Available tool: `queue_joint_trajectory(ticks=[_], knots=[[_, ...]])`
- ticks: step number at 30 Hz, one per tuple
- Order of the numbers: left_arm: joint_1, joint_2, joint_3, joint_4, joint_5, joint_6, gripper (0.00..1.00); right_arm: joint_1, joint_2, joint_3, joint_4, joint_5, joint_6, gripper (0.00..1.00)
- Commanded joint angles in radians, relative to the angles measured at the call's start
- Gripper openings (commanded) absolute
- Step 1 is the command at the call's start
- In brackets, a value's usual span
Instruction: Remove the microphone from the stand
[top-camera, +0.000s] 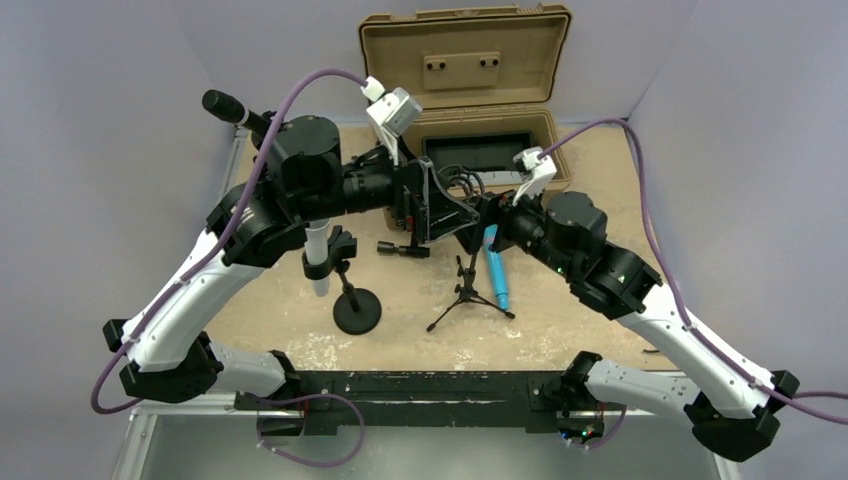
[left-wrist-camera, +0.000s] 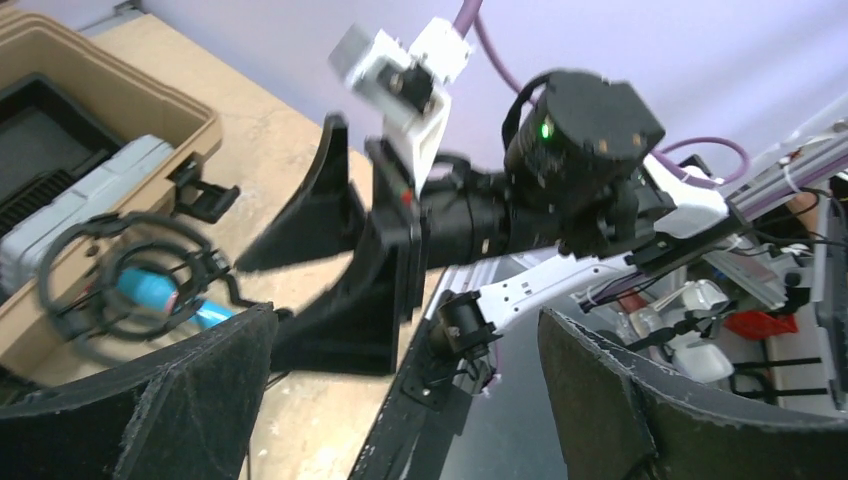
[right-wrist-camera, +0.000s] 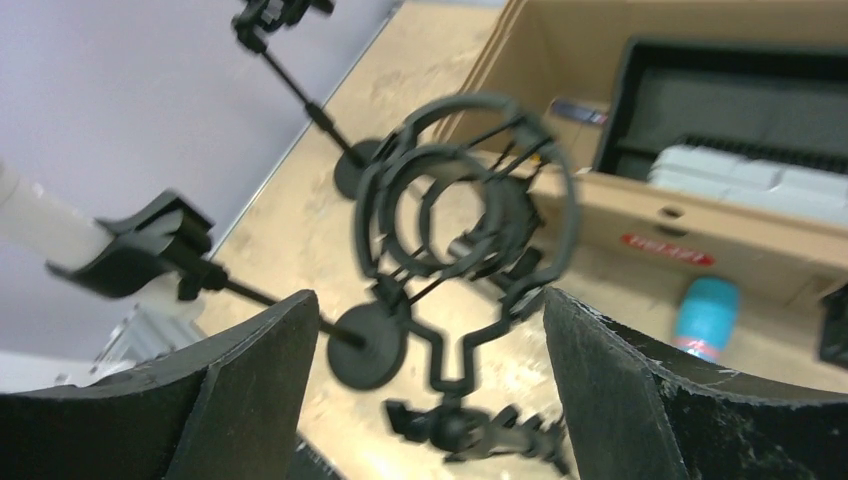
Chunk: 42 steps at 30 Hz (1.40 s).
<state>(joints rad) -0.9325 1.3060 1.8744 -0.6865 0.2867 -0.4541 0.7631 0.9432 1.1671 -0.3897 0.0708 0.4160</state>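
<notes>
A white microphone (top-camera: 318, 250) with a black head (top-camera: 222, 105) sits tilted in the clip (top-camera: 330, 252) of a round-base stand (top-camera: 357, 310). It also shows at the left of the right wrist view (right-wrist-camera: 35, 225). A blue microphone (top-camera: 496, 268) lies on the table beside a tripod stand (top-camera: 470, 295). The tripod's shock mount (right-wrist-camera: 465, 215) is empty. My left gripper (left-wrist-camera: 405, 330) is open and empty, facing the right arm, with the mount (left-wrist-camera: 130, 285) to its left. My right gripper (right-wrist-camera: 430, 300) is open and empty, just short of the mount.
An open tan case (top-camera: 465, 70) stands at the back with a grey box (right-wrist-camera: 735, 170) inside. A second round-base stand (right-wrist-camera: 355, 170) stands farther off in the right wrist view. Both arms crowd the table's centre. A black rail (top-camera: 420, 385) runs along the near edge.
</notes>
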Motion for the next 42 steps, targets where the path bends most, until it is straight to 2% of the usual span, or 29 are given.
queue_joint_trajectory(ticks=[1, 9, 16, 19, 22, 24, 26, 27, 29, 33, 35, 42], knots=[[-0.003, 0.05, 0.057, 0.056, 0.065, -0.057, 1.0, 0.127, 0.005, 0.043, -0.041, 0.151, 0.101, 0.81], [-0.005, 0.055, 0.057, 0.055, 0.06, -0.077, 1.0, 0.257, 0.073, 0.025, -0.133, 0.4, 0.176, 0.79], [-0.006, 0.065, 0.066, 0.061, 0.102, -0.106, 0.99, 0.306, 0.084, 0.005, -0.151, 0.508, 0.199, 0.74], [-0.016, 0.063, 0.068, 0.058, 0.089, -0.097, 0.98, 0.306, 0.056, -0.028, -0.104, 0.532, 0.173, 0.64], [-0.054, 0.054, 0.074, 0.035, 0.022, -0.035, 0.96, 0.306, 0.008, -0.087, 0.009, 0.52, 0.083, 0.44], [-0.109, 0.038, 0.086, 0.007, -0.09, 0.042, 0.95, 0.306, -0.015, -0.121, 0.077, 0.519, 0.043, 0.38], [-0.2, 0.011, 0.079, -0.002, -0.263, 0.161, 0.95, 0.306, -0.036, -0.151, 0.159, 0.51, 0.01, 0.3], [-0.239, -0.006, 0.066, 0.008, -0.351, 0.208, 0.95, 0.306, -0.047, -0.167, 0.188, 0.492, -0.007, 0.27], [-0.271, -0.047, 0.01, 0.046, -0.401, 0.252, 0.94, 0.306, -0.06, -0.188, 0.236, 0.463, -0.042, 0.22], [-0.276, -0.169, -0.163, 0.165, -0.393, 0.266, 0.93, 0.306, -0.059, -0.21, 0.286, 0.4, -0.091, 0.12], [-0.279, -0.216, -0.229, 0.196, -0.379, 0.27, 0.91, 0.306, -0.058, -0.228, 0.31, 0.385, -0.094, 0.1], [-0.316, -0.34, -0.438, 0.178, -0.376, 0.262, 0.89, 0.306, -0.049, -0.247, 0.338, 0.376, -0.074, 0.06]])
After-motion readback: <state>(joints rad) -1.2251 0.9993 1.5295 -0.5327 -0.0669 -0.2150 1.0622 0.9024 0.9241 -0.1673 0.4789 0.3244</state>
